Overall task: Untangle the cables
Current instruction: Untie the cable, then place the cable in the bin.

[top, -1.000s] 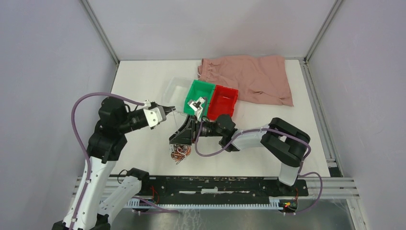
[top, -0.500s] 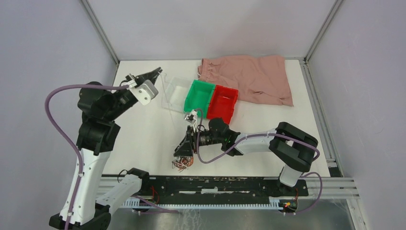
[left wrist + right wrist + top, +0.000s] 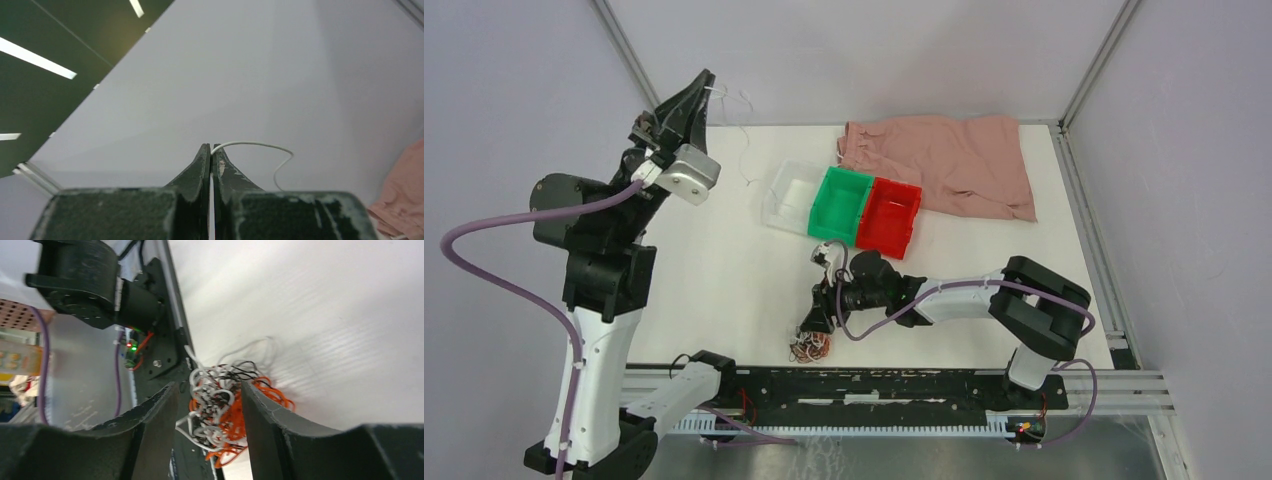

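Left end effector (image 3: 707, 78) is raised high over the far-left corner, clenched on the tip of one white strand (image 3: 746, 150). In the wrist view the jaws meet with the strand (image 3: 255, 144) curling out from between them. The strand hangs loose and looks free of the rest.

Right end effector (image 3: 209, 387) is low, jaws parted, straddling the tangle (image 3: 220, 405) (white, orange, black) and not visibly pinching it. The tangle (image 3: 807, 347) sits on the tabletop (image 3: 724, 270) close to the near edge, just beside the black rail (image 3: 874, 385).

Risks:
- The strand is held only at its very end, so a swing or a fast move could pull it out of the grip.
- The dangling tail could drape over the bins (image 3: 842, 205) or drop past the tabletop edge.
- Closing on the whole clump would likely cinch it rather than single out one wire.
- Loops may snag a finger on lift and drag the clump.
- A nudge toward the rail could push wires off the edge.

Surface: white, matte and smooth, so wires probably slide easily. A pink cloth (image 3: 944, 165) lies at the far right, and the clear, green and red bins stand mid-far.

Room: pale grey-lilac walls, aluminium corner posts, and a dark ceiling with strip lights (left wrist view only).
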You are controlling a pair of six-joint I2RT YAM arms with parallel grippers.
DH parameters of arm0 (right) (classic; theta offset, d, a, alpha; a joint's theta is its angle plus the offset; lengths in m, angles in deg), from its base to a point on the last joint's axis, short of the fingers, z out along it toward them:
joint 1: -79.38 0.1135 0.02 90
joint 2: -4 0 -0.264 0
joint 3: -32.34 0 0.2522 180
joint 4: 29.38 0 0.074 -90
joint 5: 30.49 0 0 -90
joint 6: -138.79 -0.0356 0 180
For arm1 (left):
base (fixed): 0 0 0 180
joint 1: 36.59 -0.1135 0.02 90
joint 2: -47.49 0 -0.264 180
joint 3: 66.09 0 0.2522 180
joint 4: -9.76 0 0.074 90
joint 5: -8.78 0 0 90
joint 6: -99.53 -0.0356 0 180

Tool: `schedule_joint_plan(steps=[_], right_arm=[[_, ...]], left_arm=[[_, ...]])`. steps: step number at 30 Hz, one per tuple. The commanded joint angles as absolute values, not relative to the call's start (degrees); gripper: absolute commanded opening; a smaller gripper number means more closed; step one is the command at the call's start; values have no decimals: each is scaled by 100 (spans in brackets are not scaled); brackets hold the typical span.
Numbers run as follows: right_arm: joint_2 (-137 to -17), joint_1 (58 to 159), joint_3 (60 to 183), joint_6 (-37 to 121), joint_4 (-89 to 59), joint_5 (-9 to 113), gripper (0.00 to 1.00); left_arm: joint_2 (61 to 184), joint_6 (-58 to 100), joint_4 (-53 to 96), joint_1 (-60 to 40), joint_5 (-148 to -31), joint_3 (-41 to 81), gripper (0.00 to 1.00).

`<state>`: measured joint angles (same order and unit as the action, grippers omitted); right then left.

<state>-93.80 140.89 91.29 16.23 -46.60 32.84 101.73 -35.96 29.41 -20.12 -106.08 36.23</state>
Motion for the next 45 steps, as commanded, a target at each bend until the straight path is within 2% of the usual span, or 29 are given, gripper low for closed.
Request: schedule_joint_plan(steps=[1, 4, 7, 11, 15, 21, 27, 38, 45], right_arm=[[-9052, 14130, 9182, 1987, -4486, 3853, 57], [-8694, 14129, 9235, 2104, -4437, 4057, 63], [-8130, 14120, 9632, 2539, -3780, 4418, 74], [-7318, 13929, 10322, 3220, -2770, 4575, 79], [-6751, 13389, 10650, 3313, -2482, 4262, 82], [-6563, 12914, 10593, 2967, -2875, 3703, 82], [-6448, 12735, 10460, 2989, -2554, 4147, 78], [-6424, 12028, 10645, 2961, -1001, 6229, 71], [-6475, 11581, 10695, 2806, -1076, 6088, 71]], left_arm=[[10202, -3560, 1382, -2039, -10057, 3716, 3], [10237, -3282, 2040, -2043, -10447, 4038, 3], [10061, -2971, 2403, -2041, -11147, 3837, 3], [9765, -2548, 2788, -2034, -12029, 3415, 3], [9492, -2174, 2845, -2035, -12796, 2815, 3], [9427, -1135, 2370, -2041, -13354, 1935, 3], [9934, -780, 1996, -1887, -13325, 1648, 3], [11192, -1036, 1585, -673, -12837, 2126, 3], [11994, -1380, 1354, -566, -12647, 2886, 3]])
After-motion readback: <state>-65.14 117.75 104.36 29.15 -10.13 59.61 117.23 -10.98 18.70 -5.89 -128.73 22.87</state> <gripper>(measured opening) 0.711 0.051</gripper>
